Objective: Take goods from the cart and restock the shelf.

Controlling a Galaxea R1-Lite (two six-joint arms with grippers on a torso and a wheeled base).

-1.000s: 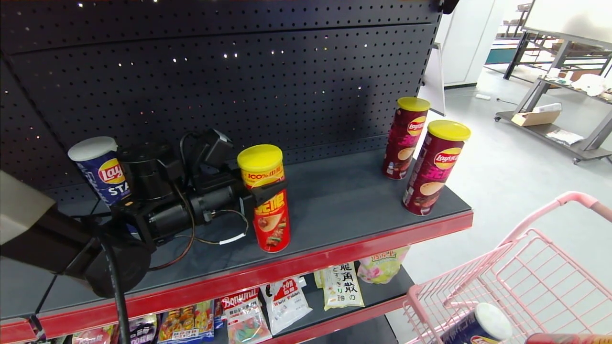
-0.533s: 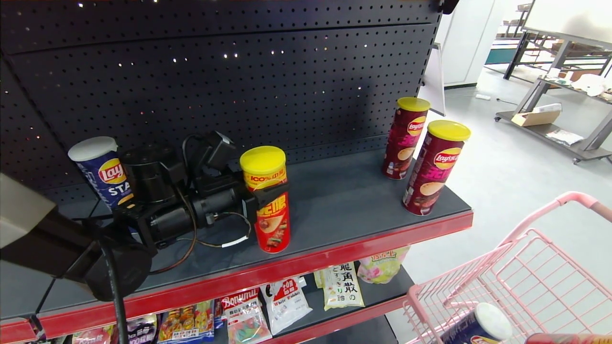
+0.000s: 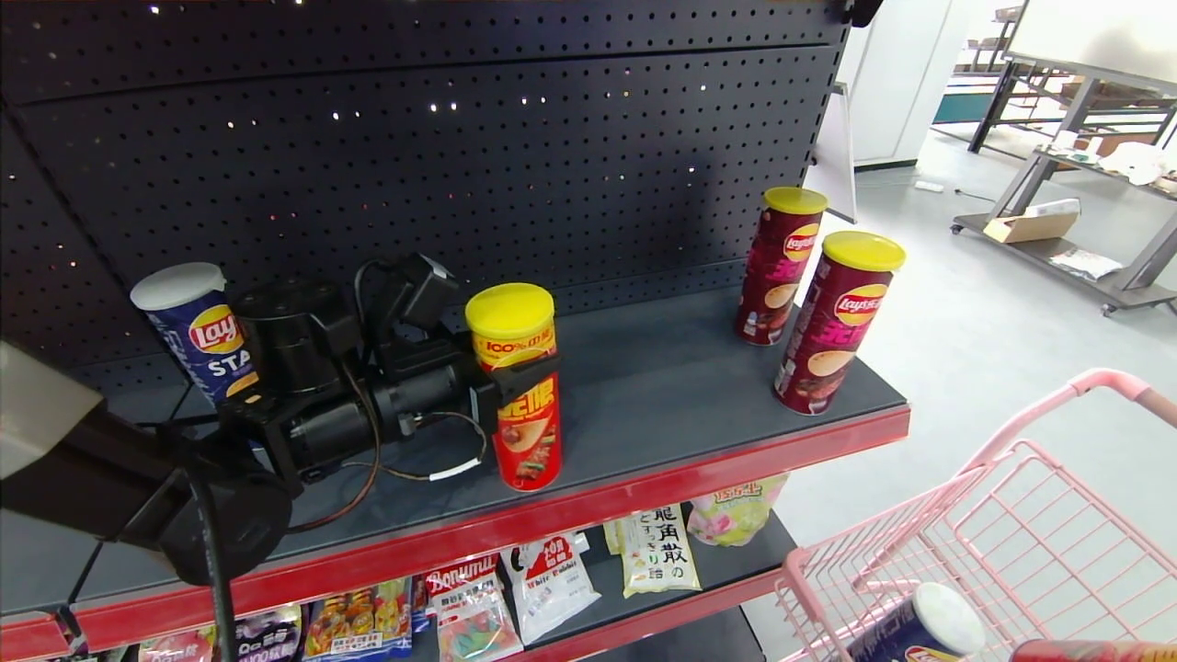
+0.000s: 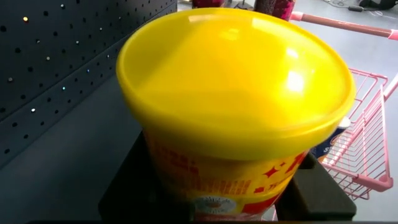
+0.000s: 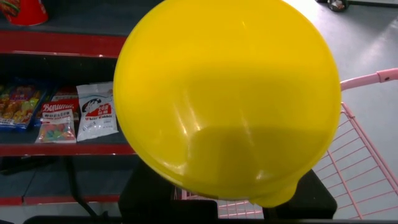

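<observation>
Placement step. My left gripper (image 3: 519,370) fingers clamp the red cylindrical chip can with yellow plastic lid (image 3: 526,432), upright on the dark grey shelf (image 3: 662,395) near its front edge. Next: confirm seating, release, retract. My right gripper (image 5: 229,205) fingers grasp another yellow-lidded can (image 5: 227,93).

A pale grey floor (image 3: 975,322) runs off to the right, smooth and evenly lit. Beyond it stands a white wall (image 3: 897,83), with a white board (image 3: 835,152) leaning upright nearby. Farther right is a grey metal rack (image 3: 1131,294) on casters; a cardboard box (image 3: 1030,223) and some papers (image 3: 1085,262) lie on its low deck. A dark perforated panel (image 3: 414,138) fills the near background, specks of light showing through its holes.
</observation>
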